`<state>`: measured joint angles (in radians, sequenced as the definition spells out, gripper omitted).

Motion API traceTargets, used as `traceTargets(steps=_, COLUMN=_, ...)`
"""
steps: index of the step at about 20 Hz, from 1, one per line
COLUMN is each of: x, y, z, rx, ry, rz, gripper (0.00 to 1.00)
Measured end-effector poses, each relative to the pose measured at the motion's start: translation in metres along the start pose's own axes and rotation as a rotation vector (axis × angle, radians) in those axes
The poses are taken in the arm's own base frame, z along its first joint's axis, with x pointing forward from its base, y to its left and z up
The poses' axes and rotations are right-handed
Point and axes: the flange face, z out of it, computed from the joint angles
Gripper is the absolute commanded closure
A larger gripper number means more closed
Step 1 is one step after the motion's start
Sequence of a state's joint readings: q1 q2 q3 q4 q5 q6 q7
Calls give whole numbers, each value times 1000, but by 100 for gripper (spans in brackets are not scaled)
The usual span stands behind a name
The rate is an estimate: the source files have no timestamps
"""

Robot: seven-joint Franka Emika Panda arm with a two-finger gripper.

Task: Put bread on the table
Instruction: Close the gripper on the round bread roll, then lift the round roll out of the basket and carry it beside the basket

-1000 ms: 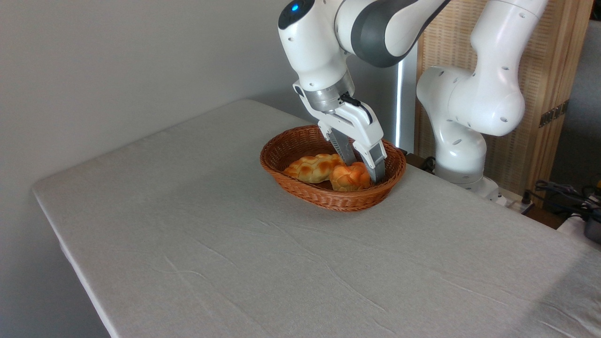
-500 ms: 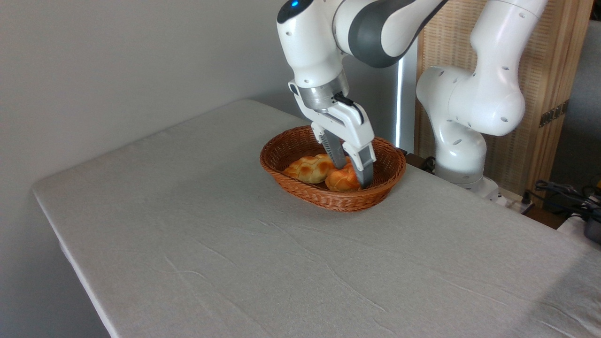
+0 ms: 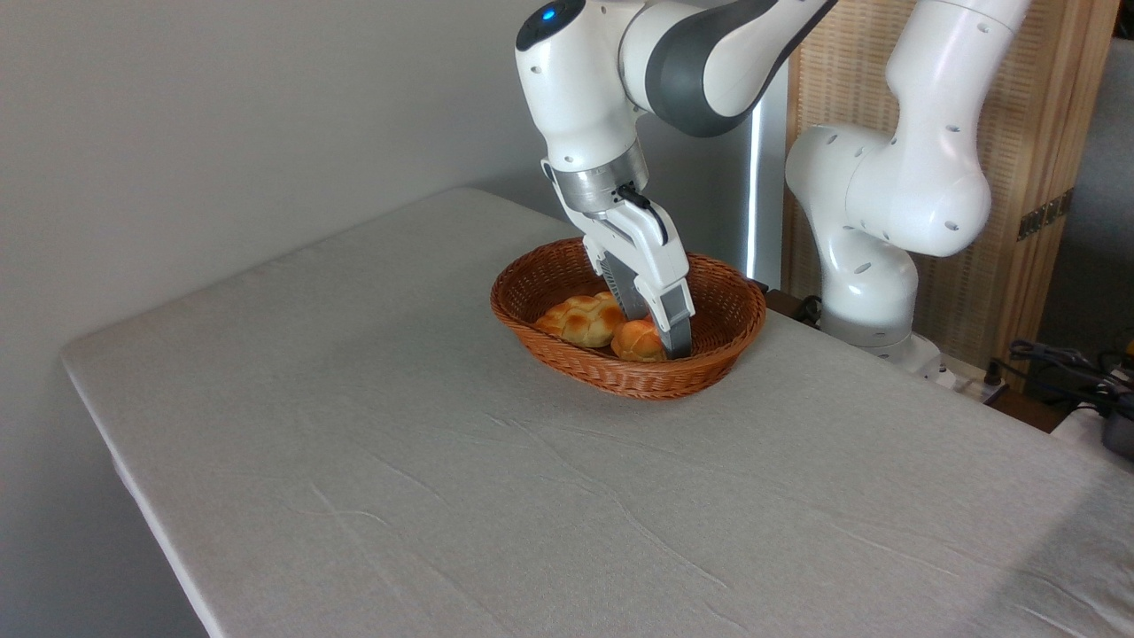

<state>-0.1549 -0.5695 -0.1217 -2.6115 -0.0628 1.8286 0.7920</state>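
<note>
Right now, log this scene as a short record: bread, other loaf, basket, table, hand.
bread: small orange bun, inside the basket, right of the loaf
other loaf: paler braided loaf, in the basket too
basket: brown wicker, far side of the table
table: grey cloth, no bread on it yet
hand: lowered into the basket, fingers astride the bun; grip cannot be told

glossy white arm (image 3: 895, 190), grey joint bands, blue light, black cable.
</note>
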Motion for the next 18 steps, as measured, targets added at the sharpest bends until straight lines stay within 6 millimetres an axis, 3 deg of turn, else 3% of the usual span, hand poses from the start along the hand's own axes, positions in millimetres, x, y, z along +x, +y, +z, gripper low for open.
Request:
traceTargets(steps=3, x=2, y=1, z=3, rx=-1, ry=-10, rz=15, gripper=70)
traceTargets(steps=8, x=29, y=20, z=15, rx=50, ry=-105, rz=69, gripper=70)
traceTargets(steps=12, x=30, y=19, z=15, rx=49, ry=-108, rz=66, gripper=70)
traceTargets(steps=16, x=25, y=16, z=7, rx=87, ry=-191, rz=105, gripper=65)
traceTargets(steps=18, x=20, y=9, z=-17, rx=100, ry=-217, rz=126, gripper=65)
